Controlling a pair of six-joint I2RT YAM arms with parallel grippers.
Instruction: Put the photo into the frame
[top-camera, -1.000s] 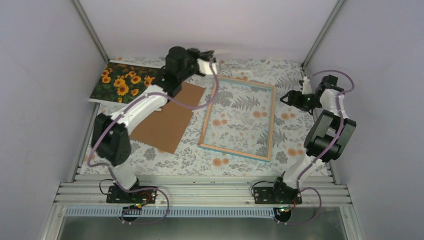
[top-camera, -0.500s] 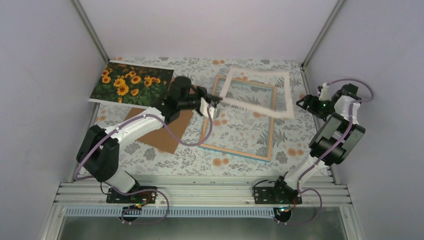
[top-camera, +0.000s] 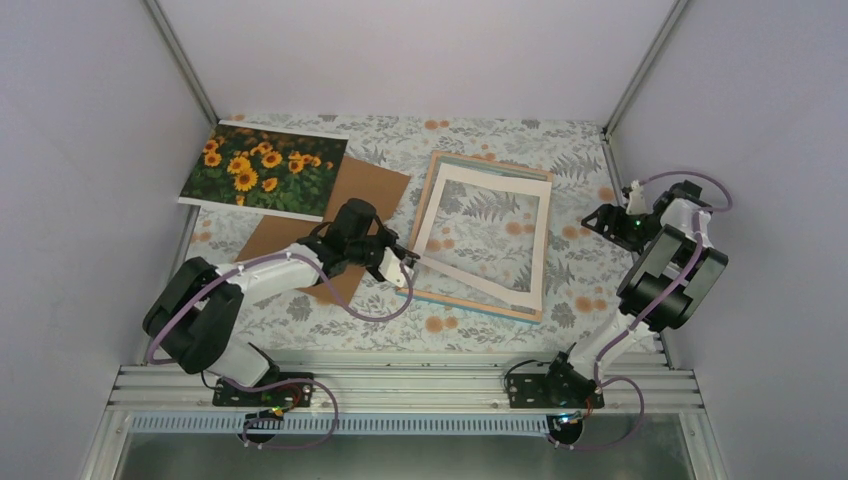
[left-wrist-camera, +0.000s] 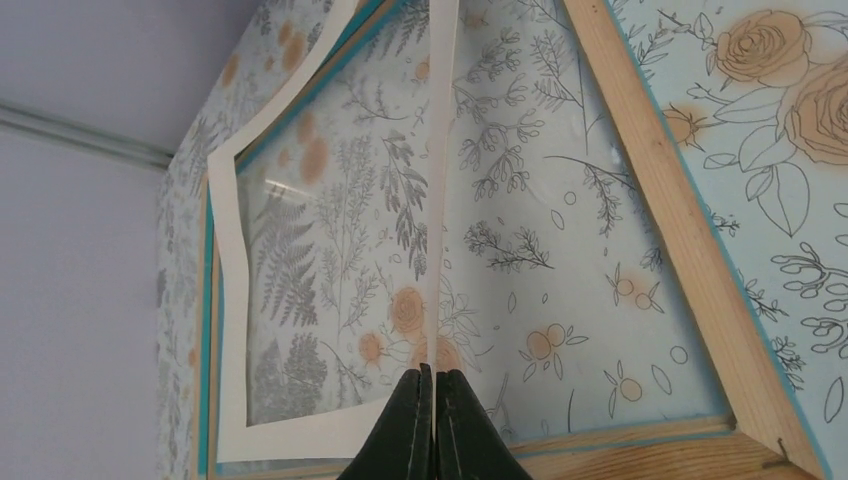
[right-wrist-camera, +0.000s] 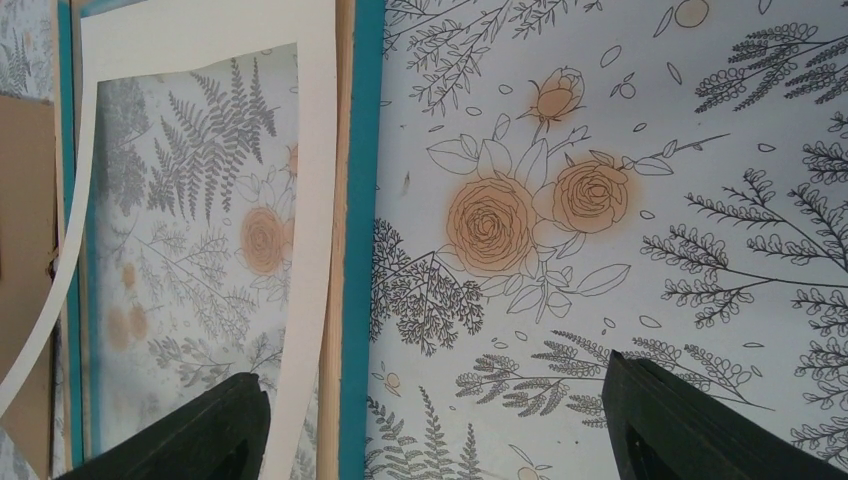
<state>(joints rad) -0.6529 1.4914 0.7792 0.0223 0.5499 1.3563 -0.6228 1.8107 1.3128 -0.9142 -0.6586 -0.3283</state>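
Note:
The photo (top-camera: 262, 170), sunflowers facing up, lies flat at the back left, apart from both grippers. The frame (top-camera: 450, 300) lies in the middle, wood back up, a turquoise rim showing (right-wrist-camera: 360, 200). A cream mat border (top-camera: 495, 175) rests askew on it. My left gripper (top-camera: 408, 262) is shut on the mat's near left edge (left-wrist-camera: 432, 375), and that edge is lifted and bowed (left-wrist-camera: 230, 300). My right gripper (top-camera: 597, 218) hovers by the frame's right side, open and empty (right-wrist-camera: 440, 420). One of its fingers (right-wrist-camera: 220, 430) is over the mat strip, the other over the tablecloth.
A brown backing board (top-camera: 330, 215) lies between photo and frame, partly under my left arm. Its edge shows in the right wrist view (right-wrist-camera: 25, 250). Flowered cloth (top-camera: 590, 290) covers the table, with enclosure walls on three sides and an aluminium rail (top-camera: 400, 385) at the near edge.
My left arm swung from the back of the table toward the front, bringing the mat border down onto the frame. My right arm drew back to the right, still open.

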